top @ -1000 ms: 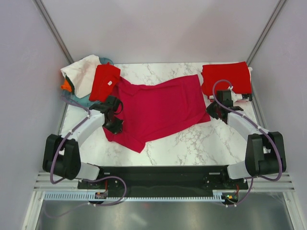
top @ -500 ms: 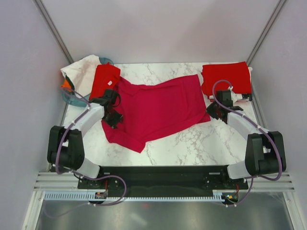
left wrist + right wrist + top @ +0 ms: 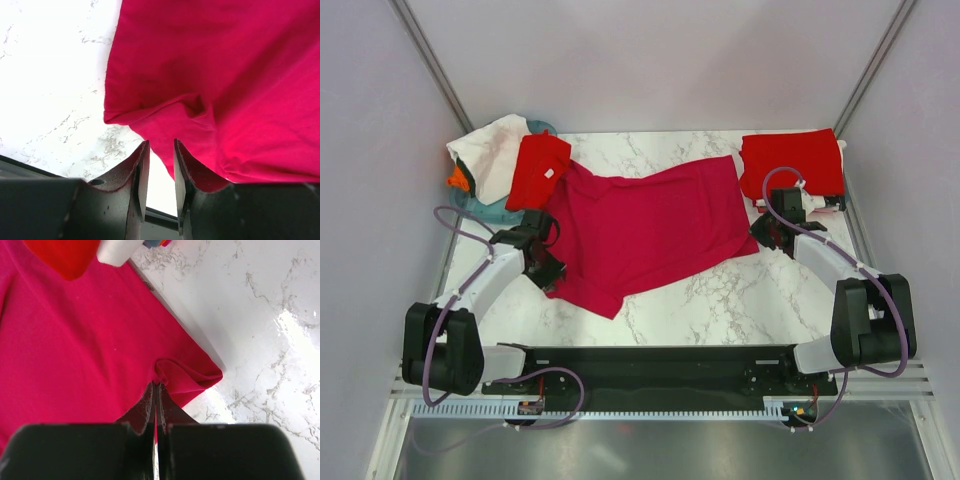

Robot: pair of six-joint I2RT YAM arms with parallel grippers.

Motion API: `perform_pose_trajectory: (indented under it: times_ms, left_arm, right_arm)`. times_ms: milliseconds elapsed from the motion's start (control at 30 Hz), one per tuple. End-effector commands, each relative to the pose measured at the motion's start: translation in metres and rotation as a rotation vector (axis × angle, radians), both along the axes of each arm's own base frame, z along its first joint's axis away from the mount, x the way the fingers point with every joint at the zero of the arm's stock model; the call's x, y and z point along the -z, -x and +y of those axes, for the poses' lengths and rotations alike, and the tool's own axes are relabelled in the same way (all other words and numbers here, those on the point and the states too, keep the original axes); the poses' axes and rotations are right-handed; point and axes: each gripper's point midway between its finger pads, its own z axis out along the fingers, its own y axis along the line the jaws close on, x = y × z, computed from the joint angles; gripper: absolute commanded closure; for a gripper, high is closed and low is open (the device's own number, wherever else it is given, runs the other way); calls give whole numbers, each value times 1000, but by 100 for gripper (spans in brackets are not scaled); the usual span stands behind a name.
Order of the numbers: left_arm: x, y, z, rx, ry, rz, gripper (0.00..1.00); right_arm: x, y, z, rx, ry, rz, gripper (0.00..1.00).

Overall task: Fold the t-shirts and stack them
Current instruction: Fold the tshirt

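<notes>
A crimson t-shirt (image 3: pixel 645 225) lies spread across the middle of the marble table, its near-left corner folded over. My left gripper (image 3: pixel 548 270) sits at the shirt's left edge. In the left wrist view that gripper (image 3: pixel 161 145) stands open by a narrow gap. Bare table and part of the shirt show between its fingers, and the shirt's hem (image 3: pixel 150 125) lies just beyond the tips. My right gripper (image 3: pixel 760 232) is at the shirt's right corner. In the right wrist view it (image 3: pixel 156 386) is shut on a small pinched fold of the crimson cloth (image 3: pixel 185 372).
A folded bright red t-shirt (image 3: pixel 792 163) lies at the back right. At the back left, a red shirt (image 3: pixel 538 170), a white one (image 3: pixel 495 148) and an orange one (image 3: pixel 458 180) are heaped on a teal basket (image 3: pixel 492 210). Grey walls enclose the table.
My left gripper was shut on the shirt's left edge; it opened, let go and drew back toward the near left. The right arm has not moved.
</notes>
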Motion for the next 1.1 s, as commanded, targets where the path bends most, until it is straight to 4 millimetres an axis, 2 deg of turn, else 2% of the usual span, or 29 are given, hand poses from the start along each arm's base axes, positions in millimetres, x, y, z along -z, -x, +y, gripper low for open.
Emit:
perform_pose_trajectory:
  times_ms: [0,433,600,900,1033,1067]
  left_arm:
    - [2,4,3,47,-16,1,67]
    - [22,-1,11,43,-68,21,63]
    - [32,1,17,28,-100,45,59]
    - [44,6,22,23,-124,70,56]
    - [44,8,22,25,-123,70,62]
    - [44,8,21,25,-121,68,73]
  right_arm:
    - [-5,-2,-2,-4,21,-25,100]
    - [-2,6,2,-39,12,-44,100]
    - [0,7,2,-39,6,-43,100]
    - [3,8,2,-36,7,-37,100]
    - [5,9,2,-34,5,-31,100]
    - [6,9,2,-34,5,-28,100]
